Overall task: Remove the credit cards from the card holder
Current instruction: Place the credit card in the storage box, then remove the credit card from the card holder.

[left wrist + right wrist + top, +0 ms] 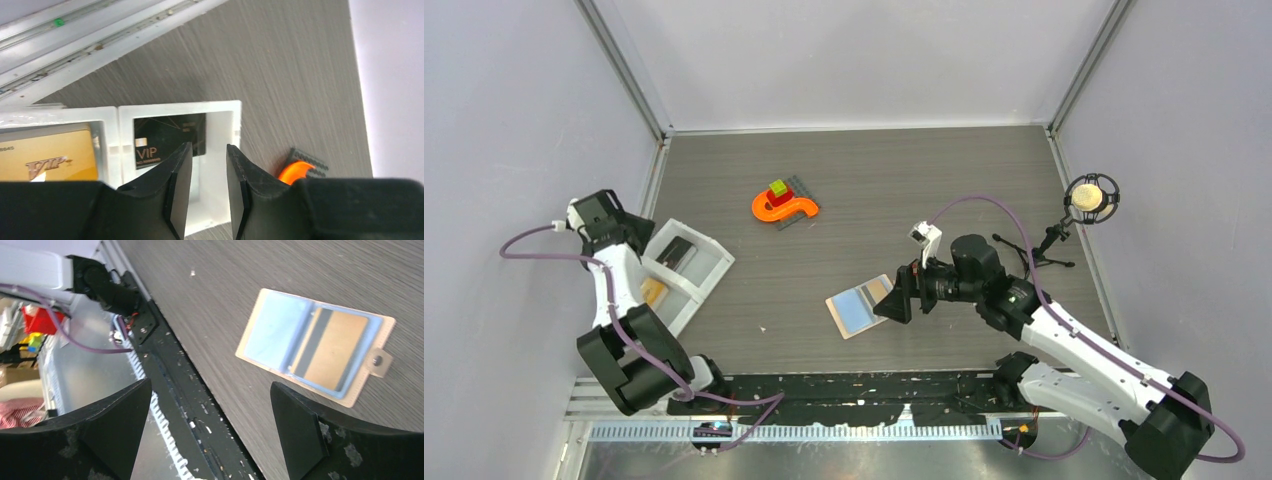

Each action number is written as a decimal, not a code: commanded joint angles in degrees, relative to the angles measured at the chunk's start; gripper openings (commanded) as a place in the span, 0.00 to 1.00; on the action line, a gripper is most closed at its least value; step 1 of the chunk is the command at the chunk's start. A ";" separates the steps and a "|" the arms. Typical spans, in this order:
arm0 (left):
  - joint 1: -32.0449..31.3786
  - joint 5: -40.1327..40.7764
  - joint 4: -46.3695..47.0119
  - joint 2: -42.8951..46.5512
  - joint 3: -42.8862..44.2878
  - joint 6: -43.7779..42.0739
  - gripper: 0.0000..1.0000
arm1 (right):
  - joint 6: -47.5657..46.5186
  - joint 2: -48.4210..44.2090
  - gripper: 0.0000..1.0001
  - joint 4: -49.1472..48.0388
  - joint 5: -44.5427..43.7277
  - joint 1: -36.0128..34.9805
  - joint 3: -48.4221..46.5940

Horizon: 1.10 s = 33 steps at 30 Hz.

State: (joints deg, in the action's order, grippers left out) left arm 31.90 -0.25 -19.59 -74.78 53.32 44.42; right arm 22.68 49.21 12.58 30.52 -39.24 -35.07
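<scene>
Table (874, 170) with card holder (860, 306), tray (707, 268), toy (784, 207)

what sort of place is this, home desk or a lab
Probably a robot lab test cell: plain grey panels wall in the table, the left arm and right arm are bolted at its near edge, and a small tripod-mounted device stands aside.

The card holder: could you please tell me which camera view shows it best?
The right wrist view: the card holder lies open and close up, showing pale blue faces, the snap tab and a gold card inside. The top external view shows it small, partly behind the right gripper. The left wrist view misses it.
</scene>
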 commanded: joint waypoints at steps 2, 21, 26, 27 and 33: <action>-1.73 -11.62 -7.11 0.82 4.11 -3.46 0.34 | 1.82 3.17 0.99 2.75 -7.59 0.14 -1.83; -42.11 -23.93 -4.38 20.63 -11.14 -5.59 0.32 | 3.35 13.08 0.51 -2.81 -9.54 0.07 -1.57; -53.81 -21.69 2.12 20.25 -15.48 -1.09 0.32 | 4.22 16.50 0.55 -3.32 -14.56 0.05 -1.54; -56.14 -21.53 5.34 19.52 -16.81 0.30 0.32 | 4.22 17.58 0.58 -3.80 -15.16 0.05 -1.68; -68.15 -17.79 13.61 7.58 -15.71 2.62 0.30 | 3.28 23.93 0.71 -4.92 -19.90 0.09 -4.21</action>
State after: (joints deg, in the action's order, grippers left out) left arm -30.63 -20.93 -14.76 -60.97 35.83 44.64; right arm 26.33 69.95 10.63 15.51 -39.20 -35.57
